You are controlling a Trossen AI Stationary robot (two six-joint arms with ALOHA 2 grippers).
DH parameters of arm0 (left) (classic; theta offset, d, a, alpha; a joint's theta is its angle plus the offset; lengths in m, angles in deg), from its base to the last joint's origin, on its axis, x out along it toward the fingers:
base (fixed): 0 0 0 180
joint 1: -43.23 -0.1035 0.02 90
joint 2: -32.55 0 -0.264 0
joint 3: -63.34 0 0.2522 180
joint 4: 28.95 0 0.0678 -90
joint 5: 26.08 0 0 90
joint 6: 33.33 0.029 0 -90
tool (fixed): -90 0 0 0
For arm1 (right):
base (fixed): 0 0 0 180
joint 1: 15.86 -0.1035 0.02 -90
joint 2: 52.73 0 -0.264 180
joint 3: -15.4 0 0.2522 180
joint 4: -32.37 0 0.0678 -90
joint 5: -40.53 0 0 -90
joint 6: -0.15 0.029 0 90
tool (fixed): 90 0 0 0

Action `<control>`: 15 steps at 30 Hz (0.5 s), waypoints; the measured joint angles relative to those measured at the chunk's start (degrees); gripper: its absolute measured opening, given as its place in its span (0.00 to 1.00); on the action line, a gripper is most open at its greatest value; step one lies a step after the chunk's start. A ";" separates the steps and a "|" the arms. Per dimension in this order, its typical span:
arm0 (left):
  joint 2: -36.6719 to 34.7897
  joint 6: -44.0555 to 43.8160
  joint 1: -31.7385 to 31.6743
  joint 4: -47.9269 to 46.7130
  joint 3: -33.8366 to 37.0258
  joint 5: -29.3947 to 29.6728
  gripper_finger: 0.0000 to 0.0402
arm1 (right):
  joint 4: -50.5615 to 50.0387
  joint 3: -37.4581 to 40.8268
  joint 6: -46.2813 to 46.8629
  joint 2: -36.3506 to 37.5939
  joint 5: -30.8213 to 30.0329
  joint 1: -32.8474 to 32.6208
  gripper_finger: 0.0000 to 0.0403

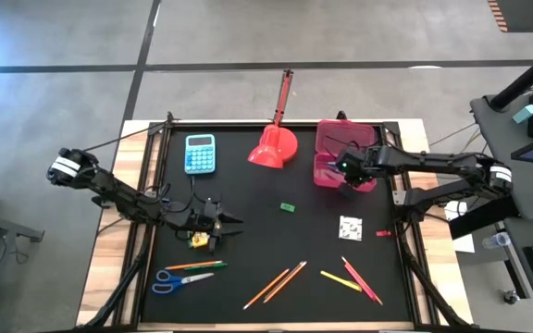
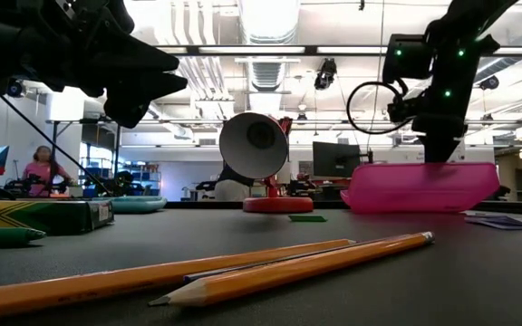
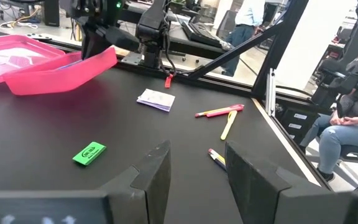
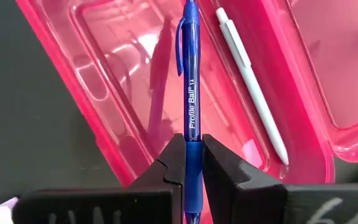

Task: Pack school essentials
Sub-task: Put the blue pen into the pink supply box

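Blue pen over pink case

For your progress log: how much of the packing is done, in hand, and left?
Done: a white pen lies in the pink case. In hand: the right gripper holds a blue pen over it. Left: scissors, pencils, crayon box, green piece; left gripper hovers open.

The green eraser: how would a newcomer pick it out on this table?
Start at the open pink case at the black mat's far edge. Nearer the middle, before the red desk lamp, lies the green eraser: the only small green block, lying alone.
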State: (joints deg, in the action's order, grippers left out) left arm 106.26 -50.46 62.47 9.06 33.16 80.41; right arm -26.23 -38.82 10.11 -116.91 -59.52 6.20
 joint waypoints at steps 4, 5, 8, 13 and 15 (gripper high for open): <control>0.00 0.00 0.00 0.00 0.00 0.00 0.33 | 0.81 0.96 0.06 0.00 0.01 0.00 0.06; 0.00 0.00 0.00 0.00 0.00 0.00 0.33 | 0.91 1.04 0.17 0.00 0.01 0.00 0.06; 0.02 0.00 0.00 0.00 0.00 0.00 0.33 | 1.36 1.08 0.32 0.00 -0.01 0.00 0.06; 0.02 -0.02 0.00 0.00 0.00 0.00 0.33 | 3.25 1.08 0.62 0.00 -0.45 0.00 0.10; 0.02 -0.02 0.02 0.00 0.02 0.00 0.33 | 3.97 1.08 0.63 0.00 -0.46 0.00 0.14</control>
State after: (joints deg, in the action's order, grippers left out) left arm 106.28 -50.48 62.49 9.06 33.18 80.41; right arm -22.25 -37.74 10.73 -116.91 -59.99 6.20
